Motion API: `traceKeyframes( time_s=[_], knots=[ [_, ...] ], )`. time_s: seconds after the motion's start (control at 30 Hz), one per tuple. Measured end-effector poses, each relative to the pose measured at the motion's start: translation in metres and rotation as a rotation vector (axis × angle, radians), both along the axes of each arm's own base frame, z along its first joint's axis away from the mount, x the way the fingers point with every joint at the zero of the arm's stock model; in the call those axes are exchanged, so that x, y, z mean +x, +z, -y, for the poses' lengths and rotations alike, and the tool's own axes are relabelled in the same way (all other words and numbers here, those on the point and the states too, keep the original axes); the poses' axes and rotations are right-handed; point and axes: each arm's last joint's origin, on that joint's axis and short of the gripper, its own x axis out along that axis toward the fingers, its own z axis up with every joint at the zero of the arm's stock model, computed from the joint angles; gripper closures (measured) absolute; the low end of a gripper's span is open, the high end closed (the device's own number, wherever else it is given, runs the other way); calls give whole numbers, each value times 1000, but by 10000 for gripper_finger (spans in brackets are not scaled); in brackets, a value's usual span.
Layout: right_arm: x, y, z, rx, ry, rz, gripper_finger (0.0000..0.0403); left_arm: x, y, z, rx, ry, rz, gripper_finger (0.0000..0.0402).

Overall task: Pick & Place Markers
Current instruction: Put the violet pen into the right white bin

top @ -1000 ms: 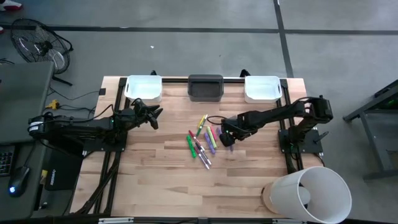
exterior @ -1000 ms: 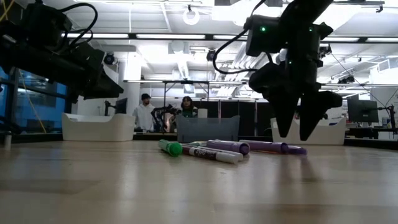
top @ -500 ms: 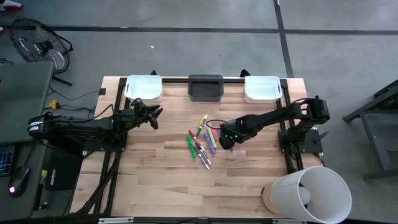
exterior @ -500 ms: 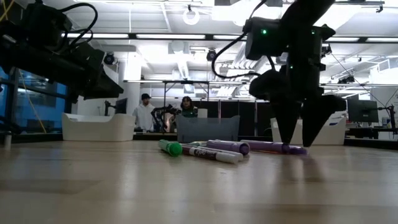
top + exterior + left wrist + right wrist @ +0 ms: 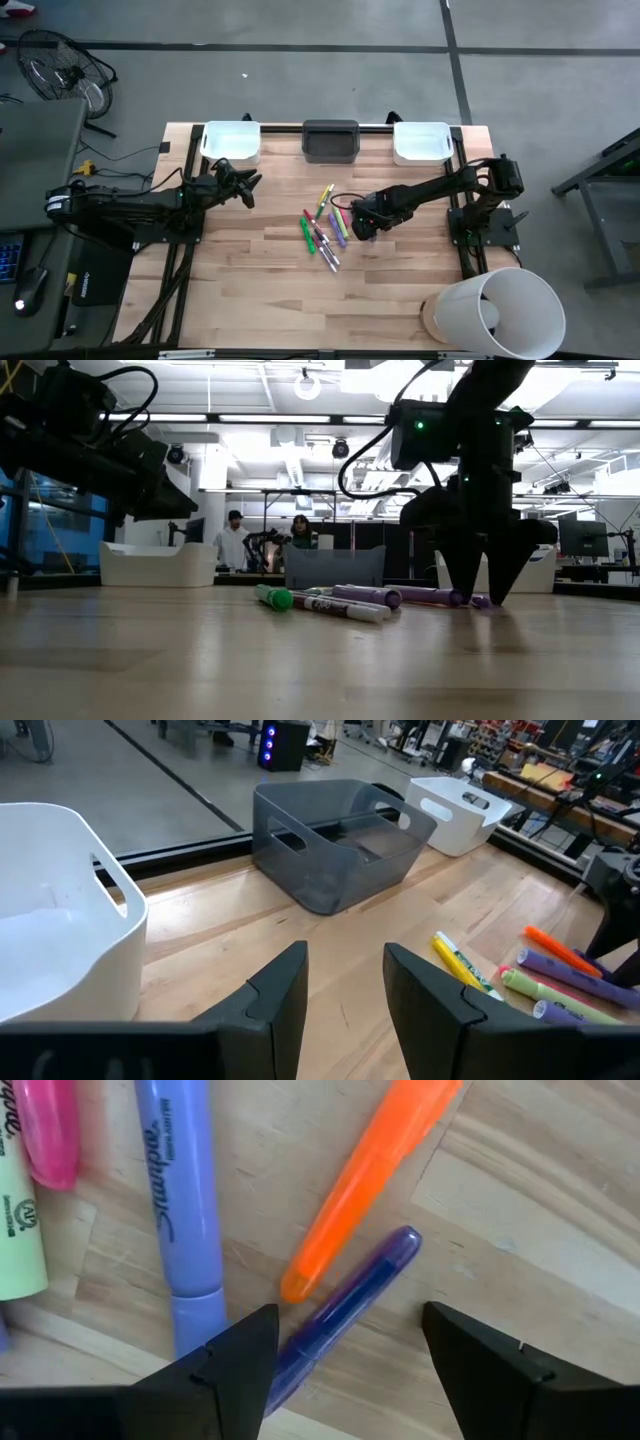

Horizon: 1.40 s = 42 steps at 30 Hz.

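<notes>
The markers [image 5: 327,226] lie scattered in a loose cluster near the middle of the table [image 5: 250,290], none of them yet in any bin. Furthest left, the left end effector [image 5: 240,185] waits in front of the left white bin [image 5: 231,141], well apart from the markers, its fingers spread and holding nothing. Behind the cluster, at the back edge, stands the grey bin [image 5: 330,139]; the right white bin [image 5: 421,141] sits beside it.

On the right of the cluster, the right end effector [image 5: 361,228] has come down over the last second: it hung above the wood before, and now the low view shows its fingertips at table level. Its fingers stand wide apart and grip nothing yet. The right wrist view shows them either side of a translucent purple marker [image 5: 345,1310], which lies just beside an orange marker [image 5: 375,1180] (the two look to be touching near the orange one's tip) and near a lavender marker [image 5: 175,1200].

That drop suggests the approach is finished, and closing on the purple marker is likely next. The orange neighbour could be nudged or caught too.
</notes>
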Motion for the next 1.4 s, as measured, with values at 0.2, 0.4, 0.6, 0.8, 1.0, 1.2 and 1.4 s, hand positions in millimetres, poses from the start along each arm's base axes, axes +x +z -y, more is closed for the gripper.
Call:
traceKeyframes(
  time_s=[0.2,0.4,0.6,0.8,1.0,1.2,1.4],
  knots=[
    [0,0,-4,29,-33,-2,160,0,0,0,0,0,0,271],
    [-3,-1,-12,31,-54,-30,160,0,0,0,0,0,0,271],
    [-5,-1,-16,41,-46,-49,160,0,0,0,0,0,0,271],
    [-6,-1,-16,41,7,-50,162,0,0,0,0,0,0,271],
    [-6,-2,-14,48,52,-53,196,0,0,0,0,0,0,271],
    [-6,-2,-13,54,96,-56,232,0,0,0,0,0,1,271],
    [-6,-2,-13,51,187,-55,252,0,0,0,0,0,0,271]
  ],
)
